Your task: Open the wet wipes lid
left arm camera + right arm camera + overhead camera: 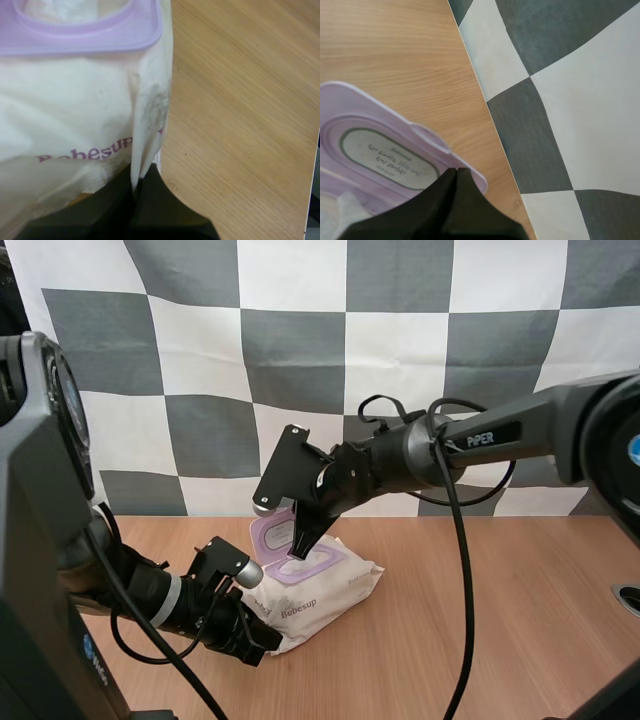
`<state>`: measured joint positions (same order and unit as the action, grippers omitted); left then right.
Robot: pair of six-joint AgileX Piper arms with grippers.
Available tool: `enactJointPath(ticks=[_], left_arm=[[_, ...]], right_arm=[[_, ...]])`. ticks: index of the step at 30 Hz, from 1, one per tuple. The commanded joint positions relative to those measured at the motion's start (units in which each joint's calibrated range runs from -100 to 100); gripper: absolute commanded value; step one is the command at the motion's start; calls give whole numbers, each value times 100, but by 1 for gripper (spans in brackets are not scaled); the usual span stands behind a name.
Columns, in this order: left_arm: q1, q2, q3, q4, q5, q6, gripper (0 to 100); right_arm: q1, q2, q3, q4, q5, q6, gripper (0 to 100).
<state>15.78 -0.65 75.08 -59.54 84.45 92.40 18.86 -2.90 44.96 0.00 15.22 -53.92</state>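
left gripper (142, 174) pinching wipes pack (75, 115) seam on table (240, 125) | right gripper (456, 171) shut and empty at raised lid (385, 150)

Right hand (456, 172) shut and empty in front of purple lid (370, 112), oval label (390, 152) on it, wooden table (395, 45) behind

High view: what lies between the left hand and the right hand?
The wet wipes pack: left hand pinches its near corner, right hand is at its raised lid, as the high view shows.

The wet wipes pack (300, 612) reads, seemingly, "Bebesup"; the right arm (490, 437) "PiPER".
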Motion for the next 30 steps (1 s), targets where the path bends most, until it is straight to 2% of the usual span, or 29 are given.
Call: enactJointPath(ticks=[1,7,16,18,19,22,23,24,25,27,29,30], left_arm=[[2,-9,-3,-1,-101,97,0],[2,-9,-3,-1,-136,97,0],[2,-71,-111,-34,-151,42,2],[2,-270,-241,7,-169,-247,16],[2,-415,-284,30,-169,-335,21],[2,-1027,-477,67,-151,-842,60],[2,-1281,-551,111,-135,-1031,69],[2,-1494,-612,167,-138,-1268,77],[2,-1769,-692,279,-138,-1497,84],[2,-2285,-844,557,-138,-1889,85],[2,-2902,-996,816,-207,-2367,78],[2,-3227,-1060,893,-243,-2587,71]], right_arm=[[2,294,-49,0,1,-8,0],[2,668,-93,-76,-248,-8,0],[2,645,-93,-310,-80,-8,0],[2,359,-93,-503,539,29,0],[2,246,-93,-493,666,73,5],[2,-287,-93,-493,900,440,44],[2,-536,-93,-505,924,677,55],[2,-715,-93,-526,967,911,61],[2,-951,-93,-602,1036,1108,60],[2,-1412,-93,-753,1230,1342,50],[2,-2015,-93,-1058,1637,1599,24],[2,-2179,-93,-1165,1773,1649,12]])
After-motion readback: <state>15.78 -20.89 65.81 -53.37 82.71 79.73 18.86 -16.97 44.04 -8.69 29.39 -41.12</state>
